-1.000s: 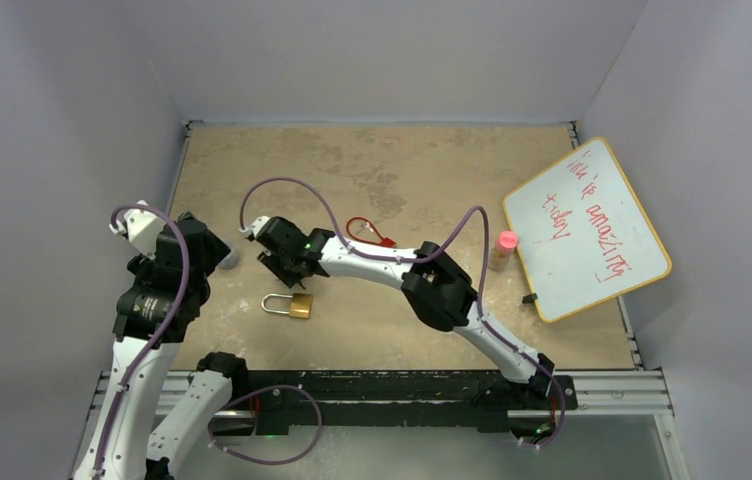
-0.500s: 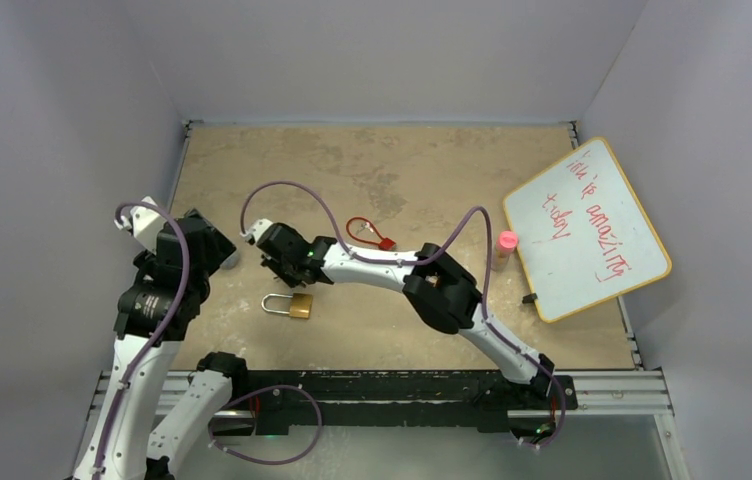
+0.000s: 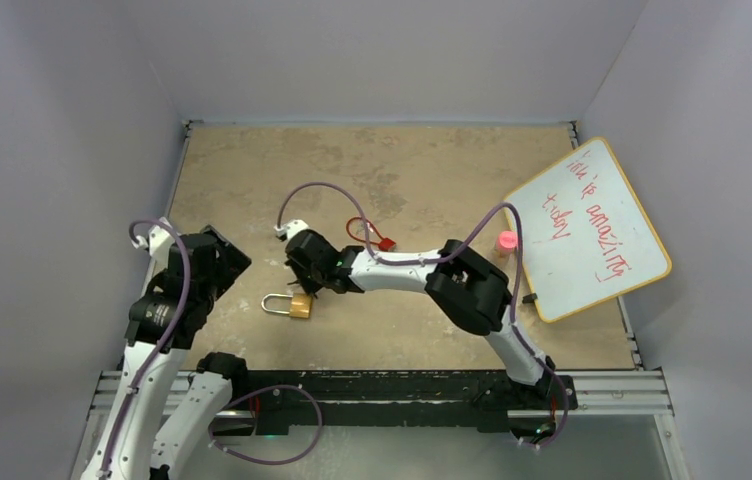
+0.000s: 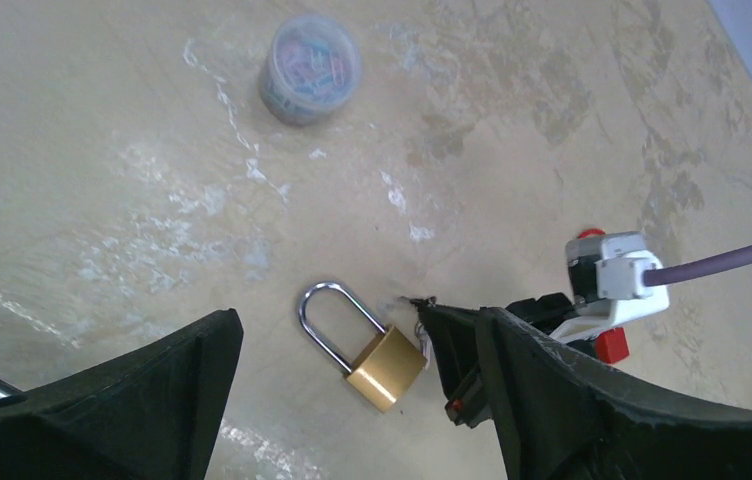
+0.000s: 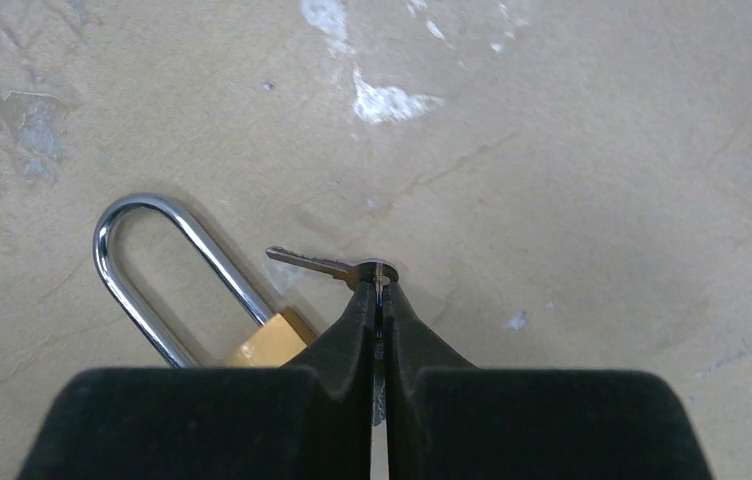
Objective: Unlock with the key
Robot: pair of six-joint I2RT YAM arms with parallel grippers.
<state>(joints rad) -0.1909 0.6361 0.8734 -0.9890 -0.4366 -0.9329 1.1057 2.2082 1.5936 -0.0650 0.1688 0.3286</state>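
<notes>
A brass padlock [image 3: 290,304] with a long steel shackle lies flat on the table, its shackle pointing left. My right gripper [image 3: 314,283] hovers just behind the padlock's body and is shut on a small silver key [image 5: 324,265]. The tips pinch the key's head and the blade points left, above the brass body [image 5: 264,343]. My left gripper [image 3: 220,262] is open and empty, left of the padlock. In the left wrist view the padlock [image 4: 384,368] lies between and below its spread fingers [image 4: 562,400].
A round clear tub of paper clips [image 4: 309,68] stands beyond the padlock. A red tag on a loop [image 3: 372,234] lies behind the right arm. A pink-capped bottle [image 3: 504,243] and a whiteboard [image 3: 584,228] are at the right edge.
My right gripper has moved right and nearer, to just behind the padlock's body, and has just shut on the key. My left arm has shifted nearer and to the right, toward the padlock.
</notes>
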